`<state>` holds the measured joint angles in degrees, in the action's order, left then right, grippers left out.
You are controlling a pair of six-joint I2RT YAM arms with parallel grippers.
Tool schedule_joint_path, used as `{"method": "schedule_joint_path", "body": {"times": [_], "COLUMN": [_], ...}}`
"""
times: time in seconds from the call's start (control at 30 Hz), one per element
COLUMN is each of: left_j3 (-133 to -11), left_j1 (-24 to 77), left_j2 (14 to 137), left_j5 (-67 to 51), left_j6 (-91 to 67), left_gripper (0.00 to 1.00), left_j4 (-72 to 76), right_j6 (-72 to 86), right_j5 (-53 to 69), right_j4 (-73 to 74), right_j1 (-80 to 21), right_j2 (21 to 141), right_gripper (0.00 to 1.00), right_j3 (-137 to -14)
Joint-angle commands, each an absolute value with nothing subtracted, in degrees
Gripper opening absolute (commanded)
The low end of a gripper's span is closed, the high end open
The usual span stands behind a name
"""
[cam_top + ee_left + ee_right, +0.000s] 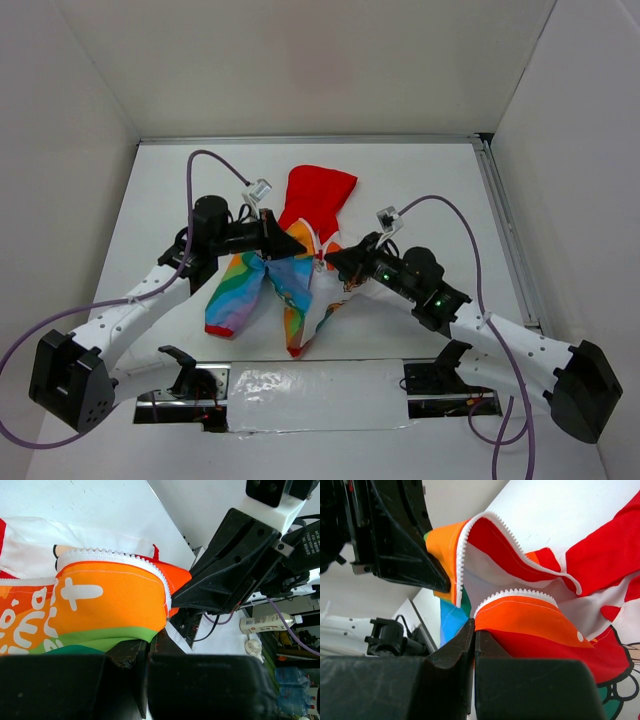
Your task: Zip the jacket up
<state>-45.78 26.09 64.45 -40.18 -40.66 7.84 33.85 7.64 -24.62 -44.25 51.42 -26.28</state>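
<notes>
The jacket [250, 290] lies bunched mid-table, rainbow body toward me and red hood [318, 195] at the far end. Its front is apart, and white zipper teeth [115, 557] run along both edges. My left gripper [292, 245] is shut on the left front edge; in the left wrist view the gripper [145, 647] pinches green and orange fabric [100, 600]. My right gripper [335, 258] is shut on the right front edge; in the right wrist view it [475, 630] clamps orange fabric [530, 620] just under the zipper teeth [515, 594]. The two grippers are close together, tips nearly facing.
White walls close in the table on three sides. A metal rail [505, 230] runs along the right edge. A shiny taped strip [310, 385] lies between the arm bases at the near edge. Purple cables [215, 160] arch over both arms.
</notes>
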Motion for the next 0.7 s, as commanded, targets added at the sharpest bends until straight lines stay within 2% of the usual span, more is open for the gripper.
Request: {"method": "schedule_joint_path", "body": {"times": [0.0,0.67], "left_j3": [-44.9,-43.8], "left_j1": [26.5,27.2], "left_j2": [63.7,64.5], "left_j5": [-41.2,-42.6], "left_j6": [-39.6,-39.9], "left_gripper": [0.0,0.0], "left_j4": [13.1,14.7], "right_j6": [37.2,39.8], "right_j5": [5.4,7.3], "right_j4": [-30.3,-35.8], "right_j1": [-43.4,-42.9], "right_j2": [49.4,49.5], "right_gripper": [0.0,0.0], "right_j3": [-25.7,-24.8]}}
